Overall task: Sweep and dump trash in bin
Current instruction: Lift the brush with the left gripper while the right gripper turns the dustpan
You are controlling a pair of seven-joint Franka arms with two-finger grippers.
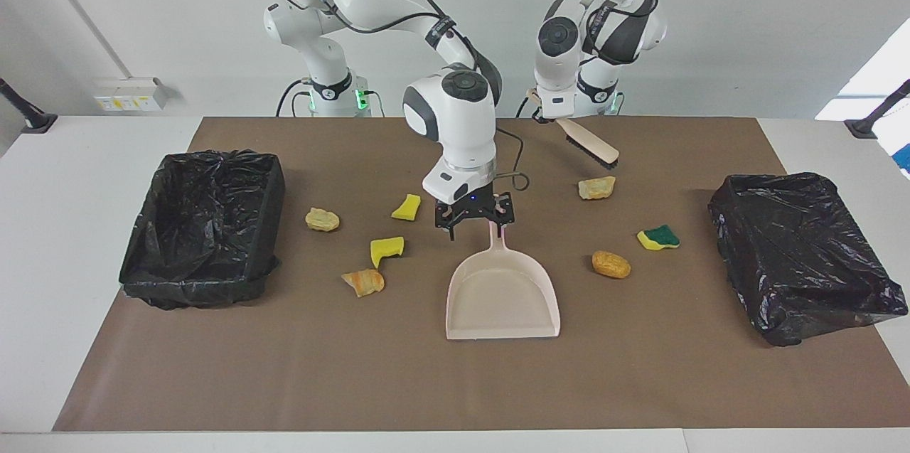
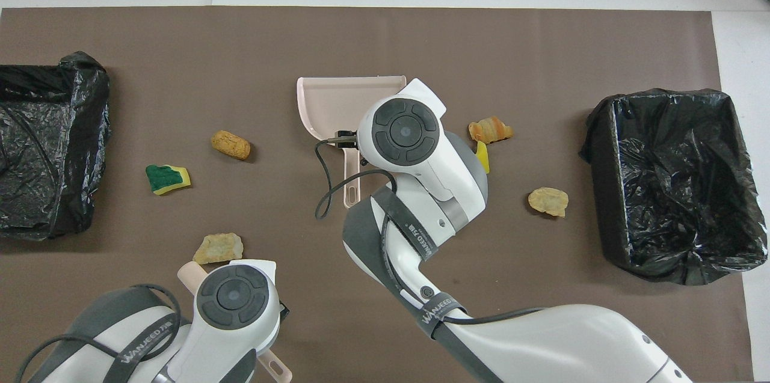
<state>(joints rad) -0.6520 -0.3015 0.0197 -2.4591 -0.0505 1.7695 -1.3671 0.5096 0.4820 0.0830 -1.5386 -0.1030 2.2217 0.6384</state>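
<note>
The trash lies scattered on the brown mat: a tan lump, two yellow sponge pieces and an orange-brown lump toward the right arm's end. Another tan lump, a brown lump and a green-topped sponge lie toward the left arm's end. The beige dustpan lies mid-mat. My right gripper hangs open, high over the dustpan handle's end. My left gripper is shut on the beige brush, held tilted just above the nearby tan lump.
A black-lined bin stands at the right arm's end of the mat and another at the left arm's end. In the overhead view the right arm's wrist covers part of the dustpan.
</note>
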